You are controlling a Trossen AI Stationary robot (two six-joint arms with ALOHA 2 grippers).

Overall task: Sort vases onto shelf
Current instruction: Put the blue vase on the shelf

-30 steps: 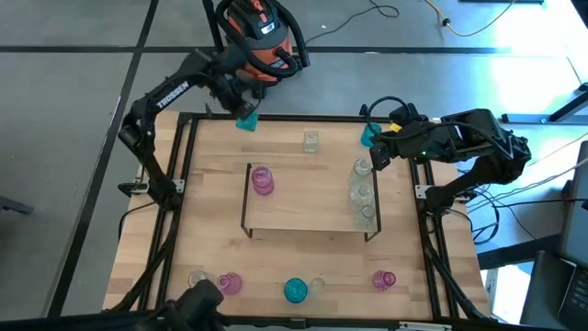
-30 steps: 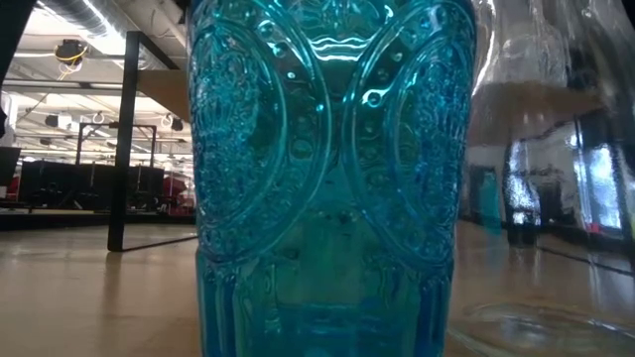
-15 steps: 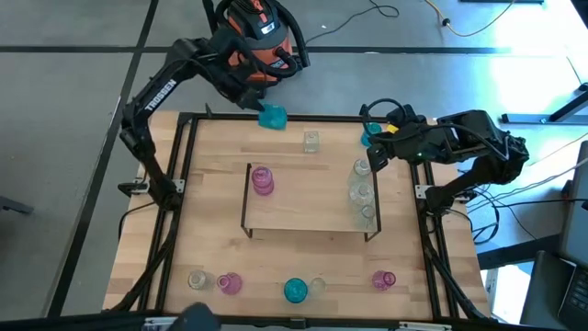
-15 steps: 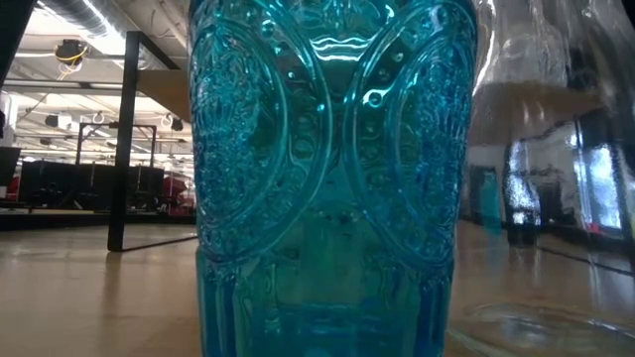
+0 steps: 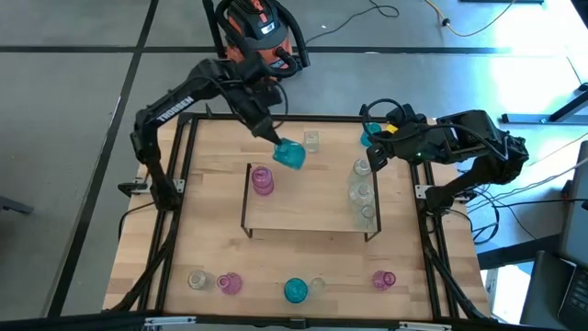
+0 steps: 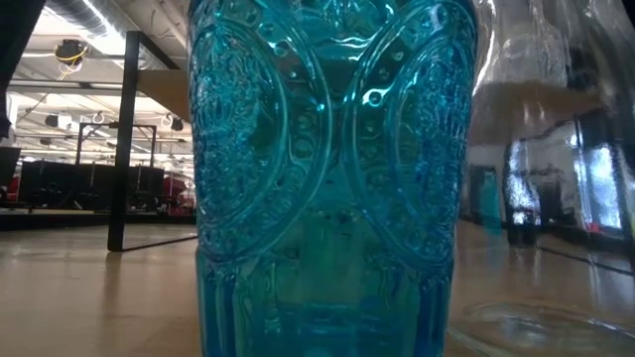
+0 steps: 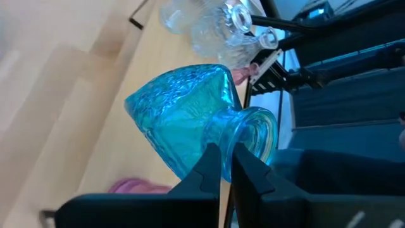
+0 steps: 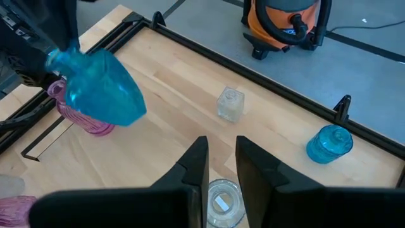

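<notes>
left gripper [image 7: 226,166] clenched on the neck of the blue vase [image 5: 290,154] | vase hangs tilted past its tips, above the shelf [image 5: 308,210] | glass: hard, slippery, breakable; hold neck | right gripper [image 8: 220,166]: cannot tell

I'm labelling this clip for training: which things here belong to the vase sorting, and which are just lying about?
Part of the job:
- blue vase carried by the left hand above the table
- shelf, with a pink vase and clear vases on it
- vases along the near edge
- right hand, waiting near the shelf's clear vases

Just lying about:
- orange shop vacuum
- floor cables
</notes>
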